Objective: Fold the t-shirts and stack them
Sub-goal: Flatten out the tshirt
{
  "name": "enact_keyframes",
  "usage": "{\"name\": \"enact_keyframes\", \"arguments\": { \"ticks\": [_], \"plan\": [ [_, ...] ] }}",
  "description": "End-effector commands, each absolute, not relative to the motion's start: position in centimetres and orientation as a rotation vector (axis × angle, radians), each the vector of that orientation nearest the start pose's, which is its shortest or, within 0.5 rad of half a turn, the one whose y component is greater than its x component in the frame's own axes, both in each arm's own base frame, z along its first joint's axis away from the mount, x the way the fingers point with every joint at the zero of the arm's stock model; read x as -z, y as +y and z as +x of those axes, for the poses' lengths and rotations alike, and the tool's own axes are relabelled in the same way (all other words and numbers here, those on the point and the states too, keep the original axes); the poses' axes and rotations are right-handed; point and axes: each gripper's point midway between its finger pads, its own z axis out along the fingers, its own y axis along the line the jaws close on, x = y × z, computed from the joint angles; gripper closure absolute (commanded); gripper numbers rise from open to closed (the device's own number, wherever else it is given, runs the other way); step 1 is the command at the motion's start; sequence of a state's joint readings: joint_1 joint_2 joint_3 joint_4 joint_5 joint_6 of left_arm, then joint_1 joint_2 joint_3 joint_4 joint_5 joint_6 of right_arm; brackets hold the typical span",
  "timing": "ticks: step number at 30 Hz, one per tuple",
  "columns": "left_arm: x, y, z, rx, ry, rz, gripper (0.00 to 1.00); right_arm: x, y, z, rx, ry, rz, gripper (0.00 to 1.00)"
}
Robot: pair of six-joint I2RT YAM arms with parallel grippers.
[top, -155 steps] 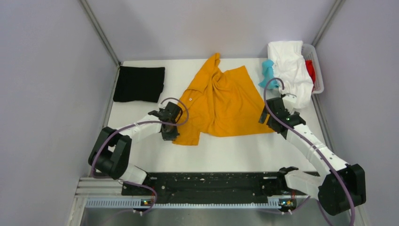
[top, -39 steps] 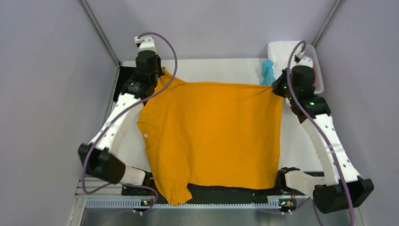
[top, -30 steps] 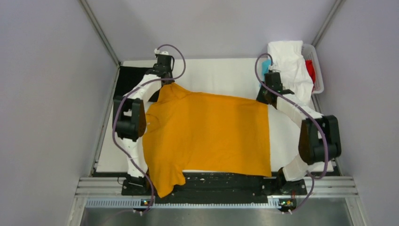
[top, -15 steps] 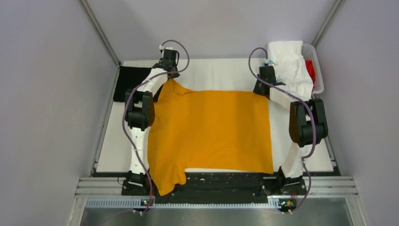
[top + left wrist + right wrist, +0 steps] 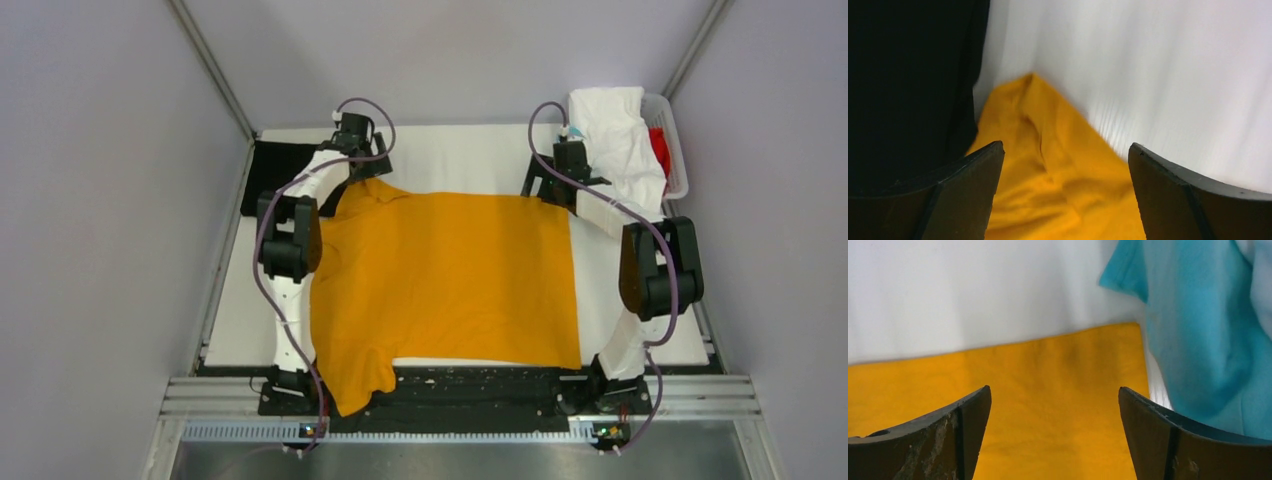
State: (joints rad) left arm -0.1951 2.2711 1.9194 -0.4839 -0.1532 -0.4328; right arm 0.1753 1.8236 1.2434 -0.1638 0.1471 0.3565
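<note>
The left pincer (image 5: pixel 1063 192) stands wide open with nothing between its fingers (image 5: pixel 965 197). It sits over the far-left corner of the mustard-orange t-shirt (image 5: pixel 450 280), where the cloth bunches into a small rumpled peak. In the left wrist view that peak lies in the gap between the two fingers, apart from both. Just to the left of it is the black t-shirt (image 5: pixel 908 75), a dark flat shape against the left side of the worktop (image 5: pixel 450 155).

The right pincer (image 5: pixel 1053 435) is equally wide open and holds nothing. It hangs over the far-right corner of the orange shirt, whose far edge runs straight across the right wrist view. Just right of that corner lies the teal t-shirt (image 5: pixel 1208 330); it seems to touch the orange edge, though the view there is too close to be sure.

From above, the orange shirt lies spread flat across the middle of the worktop, between the two arms. Its right edge is straight, and its near-left sleeve spills over the near edge onto the black rail (image 5: pixel 480 385). In the far-right corner the white t-shirt (image 5: pixel 615 130) is heaped over the rim of a white basket (image 5: pixel 680 150), and the red t-shirt (image 5: pixel 660 150) shows inside it.
</note>
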Motion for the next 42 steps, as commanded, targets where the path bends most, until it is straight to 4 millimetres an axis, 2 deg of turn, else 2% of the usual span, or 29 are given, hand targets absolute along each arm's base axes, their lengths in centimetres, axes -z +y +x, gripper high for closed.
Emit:
{"name": "enact_keyframes", "arguments": {
  "ticks": [1,3,6,10,14,18,23,27,32,37,42],
  "plan": [
    [-13.7,-13.2,53.9,0.388,2.284,-0.346,0.01,-12.1,9.7,45.2,-0.221,2.241,0.194,0.04],
    [-12.9,-14.1,51.9,0.456,2.308,-0.355,0.01,-11.2,10.5,43.6,-0.244,2.268,0.176,0.04],
    [-11.5,-14.7,50.4,0.496,2.335,-0.376,0.02,-9.7,11.4,41.4,-0.279,2.307,0.159,0.04],
    [-9.8,-15.1,50.5,0.506,2.379,-0.411,0.06,-7.4,12.1,39.2,-0.303,2.359,0.148,0.05],
    [-8.0,-15.5,51.5,0.506,2.395,-0.457,0.12,-5.7,12.7,37.9,-0.348,2.408,0.147,0.06],
    [-7.1,-15.3,52.3,0.493,2.384,-0.498,0.18,-4.9,12.6,37.5,-0.346,2.426,0.152,0.06],
    [-7.1,-14.9,53.4,0.469,2.33,-0.526,0.28,-4.4,12.1,37.5,-0.303,2.441,0.142,0.06],
    [-6.4,-15.4,54.0,0.502,2.33,-0.544,0.29,-4.3,10.9,37.6,-0.208,2.45,0.144,0.07],
    [-5.4,-15.7,54.4,0.515,2.339,-0.558,0.31,-4.1,10.7,37.6,-0.19,2.456,0.141,0.07],
    [-6.4,-15.8,56.0,0.522,2.286,-0.548,0.32,-3.7,10.8,37.7,-0.192,2.469,0.14,0.06],
    [-8.4,-16.7,59.6,0.564,2.202,-0.508,0.31,-3.6,10.7,37.6,-0.186,2.475,0.139,0.06]
  ]
}}
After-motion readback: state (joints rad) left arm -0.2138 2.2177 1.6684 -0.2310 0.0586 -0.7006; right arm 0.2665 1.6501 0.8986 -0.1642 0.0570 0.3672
